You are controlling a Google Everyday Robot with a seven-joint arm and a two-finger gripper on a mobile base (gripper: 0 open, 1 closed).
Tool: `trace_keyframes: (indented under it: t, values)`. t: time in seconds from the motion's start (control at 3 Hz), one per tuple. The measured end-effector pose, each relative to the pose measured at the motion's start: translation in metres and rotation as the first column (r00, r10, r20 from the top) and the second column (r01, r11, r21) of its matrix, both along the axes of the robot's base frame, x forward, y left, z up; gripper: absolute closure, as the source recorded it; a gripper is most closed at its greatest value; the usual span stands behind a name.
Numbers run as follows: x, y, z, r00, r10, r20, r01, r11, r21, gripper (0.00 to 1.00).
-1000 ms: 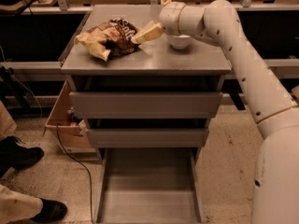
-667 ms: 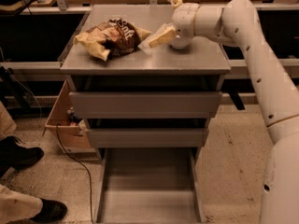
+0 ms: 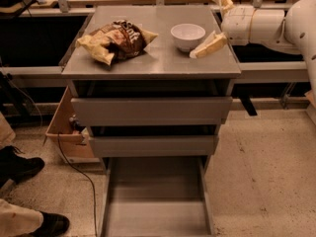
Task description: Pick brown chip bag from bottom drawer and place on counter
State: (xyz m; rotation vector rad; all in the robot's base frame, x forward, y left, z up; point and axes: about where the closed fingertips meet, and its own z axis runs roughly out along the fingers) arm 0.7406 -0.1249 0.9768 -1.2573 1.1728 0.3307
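Observation:
The brown chip bag [image 3: 116, 41] lies crumpled on the left half of the counter [image 3: 163, 60], free of the gripper. The bottom drawer [image 3: 155, 201] is pulled out below, and its floor is bare. My gripper [image 3: 216, 23] hangs at the counter's right edge, to the right of the white bowl and well away from the bag. It is open and empty. One tan finger [image 3: 210, 44] reaches over the counter top and the other [image 3: 222, 1] points up behind.
A white bowl [image 3: 187, 35] stands on the counter between the bag and the gripper. Two upper drawers [image 3: 150, 111] show shut fronts. A wooden box [image 3: 64, 132] and a cable lie on the floor at left, near a person's shoes [image 3: 19, 164]. A workbench runs behind.
My gripper has drawn back to the right, from beside the bag past the bowl to the counter's right edge. The bag stays on the counter.

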Motion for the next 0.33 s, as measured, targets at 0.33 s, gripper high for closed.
trace_keyframes:
  t: [0.33]
  values:
    - [-0.0355,-0.0697,0.0184,0.9876,-0.141,0.07,0.141,0.99,0.005,0.0]
